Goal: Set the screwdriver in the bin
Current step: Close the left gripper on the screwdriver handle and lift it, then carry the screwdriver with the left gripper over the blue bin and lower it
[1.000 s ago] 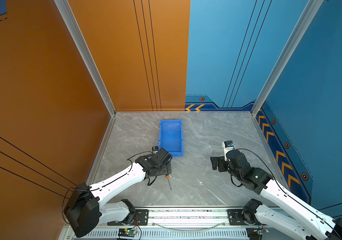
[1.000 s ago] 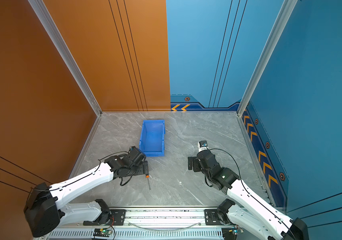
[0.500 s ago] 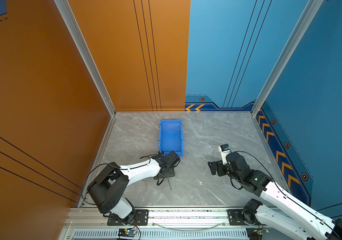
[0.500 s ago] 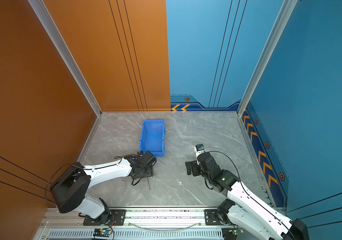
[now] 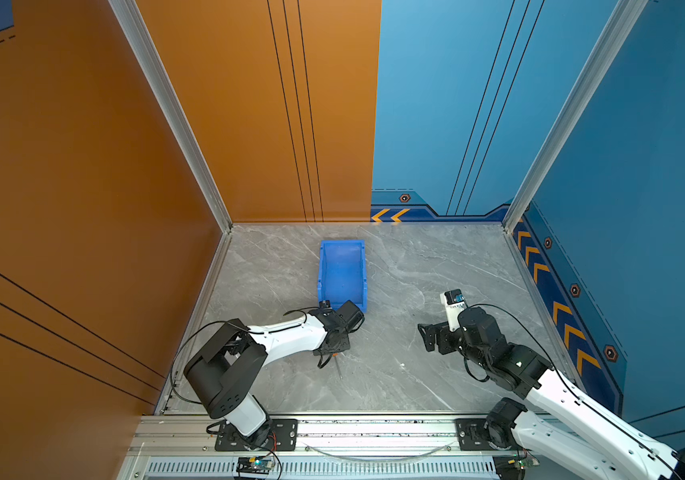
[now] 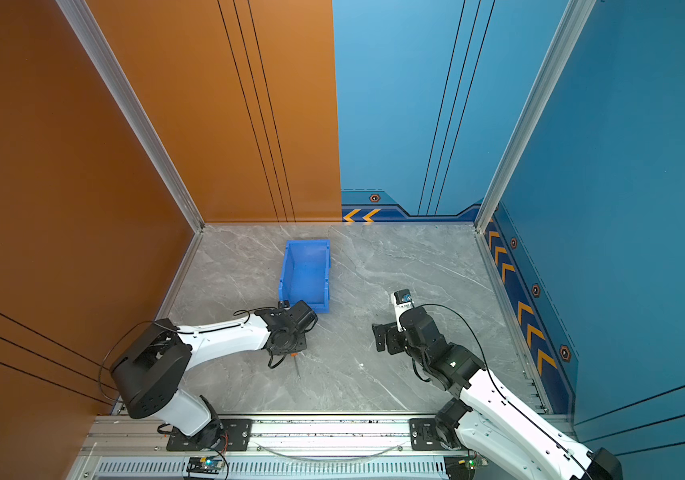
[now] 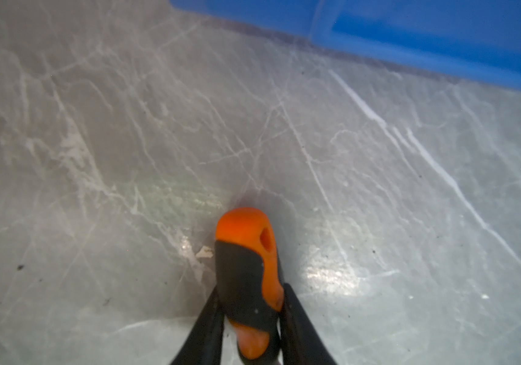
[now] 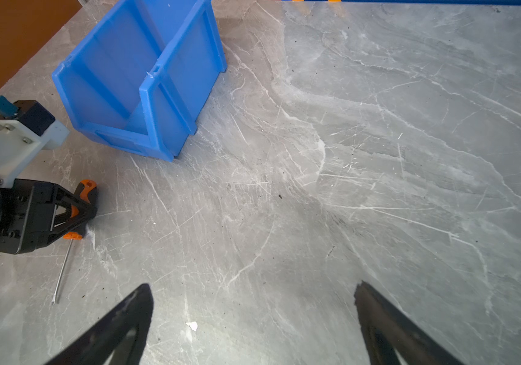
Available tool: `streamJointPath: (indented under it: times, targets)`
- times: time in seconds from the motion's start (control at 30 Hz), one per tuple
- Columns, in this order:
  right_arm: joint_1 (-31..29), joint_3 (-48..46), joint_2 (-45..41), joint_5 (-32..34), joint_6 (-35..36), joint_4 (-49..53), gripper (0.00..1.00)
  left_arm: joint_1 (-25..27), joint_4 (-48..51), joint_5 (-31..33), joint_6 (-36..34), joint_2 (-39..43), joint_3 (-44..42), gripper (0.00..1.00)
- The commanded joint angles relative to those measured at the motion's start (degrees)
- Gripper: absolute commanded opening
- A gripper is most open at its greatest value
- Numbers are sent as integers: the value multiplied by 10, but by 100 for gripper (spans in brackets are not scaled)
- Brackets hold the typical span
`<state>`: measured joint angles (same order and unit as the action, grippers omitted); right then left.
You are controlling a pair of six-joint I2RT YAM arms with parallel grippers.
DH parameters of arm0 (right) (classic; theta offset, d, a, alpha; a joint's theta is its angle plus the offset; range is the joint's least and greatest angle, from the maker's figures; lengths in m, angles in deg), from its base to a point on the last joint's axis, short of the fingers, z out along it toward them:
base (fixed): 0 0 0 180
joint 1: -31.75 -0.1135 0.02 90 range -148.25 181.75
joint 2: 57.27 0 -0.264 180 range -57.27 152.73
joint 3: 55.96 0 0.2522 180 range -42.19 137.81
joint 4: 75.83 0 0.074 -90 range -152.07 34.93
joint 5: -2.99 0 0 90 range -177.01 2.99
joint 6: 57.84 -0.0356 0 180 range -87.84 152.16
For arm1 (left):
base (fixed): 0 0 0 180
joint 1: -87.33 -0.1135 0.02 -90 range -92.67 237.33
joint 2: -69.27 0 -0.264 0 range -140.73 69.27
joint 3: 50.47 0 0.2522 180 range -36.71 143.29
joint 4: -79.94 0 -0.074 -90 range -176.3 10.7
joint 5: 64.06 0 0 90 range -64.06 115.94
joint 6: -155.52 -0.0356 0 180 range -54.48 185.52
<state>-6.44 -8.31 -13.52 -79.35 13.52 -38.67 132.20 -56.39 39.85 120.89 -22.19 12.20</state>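
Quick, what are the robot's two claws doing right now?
Left gripper: shut on the screwdriver handle.
Right gripper: open, holding nothing.

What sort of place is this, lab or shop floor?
Likely a purpose-built robot test cell: an orange wall panel and a blue chevron-trimmed wall panel box in a grey marble-pattern tabletop, with two white robot arms bolted to an aluminium rail.
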Motion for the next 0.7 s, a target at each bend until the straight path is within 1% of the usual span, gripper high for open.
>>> streamJointPath:
  times: [0.0,0.07,0.2,0.3,0.5,0.67]
  targets:
    - [5,-7,-6,12,9,-9,100,7,3,-3,3,-5,-2,20]
    - [9,-3,-8,15,16,-12,100,7,3,-4,-1,-2,-1,15]
    - [23,5,-4,11,26,-20,100,6,3,-7,-12,6,5,7]
    - [31,14,5,8,29,-26,100,5,10,-4,-31,21,21,0]
    - [47,34,25,1,36,-48,100,-6,51,1,-96,45,91,0]
    - [66,66,58,-12,52,-62,100,-42,70,-10,-156,43,179,0]
